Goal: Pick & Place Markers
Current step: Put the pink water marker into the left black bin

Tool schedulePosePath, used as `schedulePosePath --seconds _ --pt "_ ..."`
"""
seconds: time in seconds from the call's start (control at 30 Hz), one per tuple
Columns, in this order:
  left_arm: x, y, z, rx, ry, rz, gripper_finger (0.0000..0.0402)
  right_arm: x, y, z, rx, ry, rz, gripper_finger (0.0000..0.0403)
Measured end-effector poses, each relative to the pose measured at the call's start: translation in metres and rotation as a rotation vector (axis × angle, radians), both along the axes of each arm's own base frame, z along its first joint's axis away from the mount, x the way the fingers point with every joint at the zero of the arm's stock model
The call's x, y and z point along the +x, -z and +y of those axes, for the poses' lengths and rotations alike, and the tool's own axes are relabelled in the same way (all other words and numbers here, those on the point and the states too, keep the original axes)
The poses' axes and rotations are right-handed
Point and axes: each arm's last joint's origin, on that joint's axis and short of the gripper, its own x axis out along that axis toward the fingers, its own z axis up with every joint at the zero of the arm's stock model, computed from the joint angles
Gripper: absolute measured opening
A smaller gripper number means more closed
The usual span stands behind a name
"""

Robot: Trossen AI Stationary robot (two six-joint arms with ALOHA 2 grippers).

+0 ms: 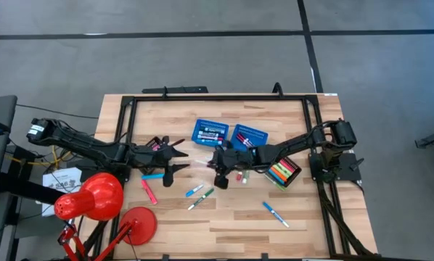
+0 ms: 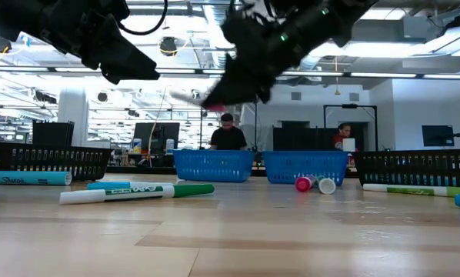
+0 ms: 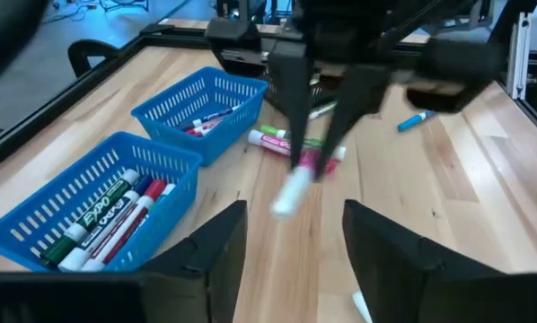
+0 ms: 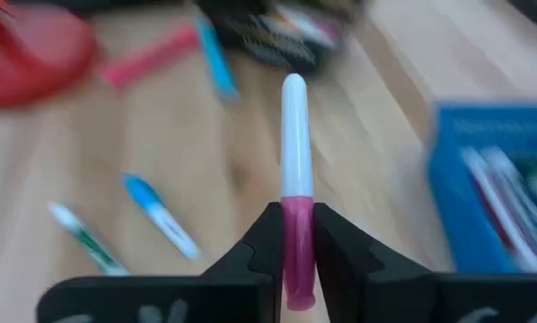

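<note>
My right gripper (image 1: 215, 167) hangs above the table's middle, shut on a marker with a pink cap and a white barrel (image 4: 294, 135). The same marker (image 3: 297, 179) shows in the left wrist view. My left gripper (image 3: 291, 242) stands open just left of it, pointing at it, with nothing between its fingers. Several markers lie loose on the wood: a pink one (image 1: 150, 191), a blue one (image 1: 275, 214) and a green and white one (image 2: 134, 193). Others lie in two blue baskets (image 1: 210, 133) (image 1: 250, 135) and a black tray (image 1: 283, 172). My right gripper pinches the marker's pink cap end (image 4: 297, 235) between its two fingers. The fingers slant down from the table's right side and lie along the marker. The white barrel (image 3: 286, 197) sticks out beyond the fingertips. The marker is lifted clear of the table.
A second black tray (image 1: 157, 145) sits by the left arm. A red lamp (image 1: 93, 199) and its round red base (image 1: 141, 221) stand at the near left corner. A black frame (image 1: 217, 96) runs along the far edge. Bare wood lies near the front edge.
</note>
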Motion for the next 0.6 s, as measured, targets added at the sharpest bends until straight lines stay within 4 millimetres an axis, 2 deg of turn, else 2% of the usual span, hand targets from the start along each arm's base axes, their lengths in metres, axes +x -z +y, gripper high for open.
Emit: schedulePosePath --seconds 0.1,0.27,0.5,0.6 --pt "0.0 0.0 0.0 0.016 0.006 -0.002 0.0179 0.005 -0.008 0.003 0.022 -0.078 -0.092 0.0046" --pt "0.0 -0.001 0.0 0.019 0.011 -0.007 0.0168 0.007 -0.011 0.003 -0.012 -0.105 -0.131 0.0032" --pt "0.001 -0.003 -0.002 -0.001 0.06 -0.024 0.0157 0.011 -0.017 -0.007 -0.01 -0.088 -0.195 0.0044" --pt "0.002 -0.005 -0.002 0.019 0.069 -0.048 0.0155 0.014 -0.022 -0.011 -0.002 -0.139 -0.25 0.0043"
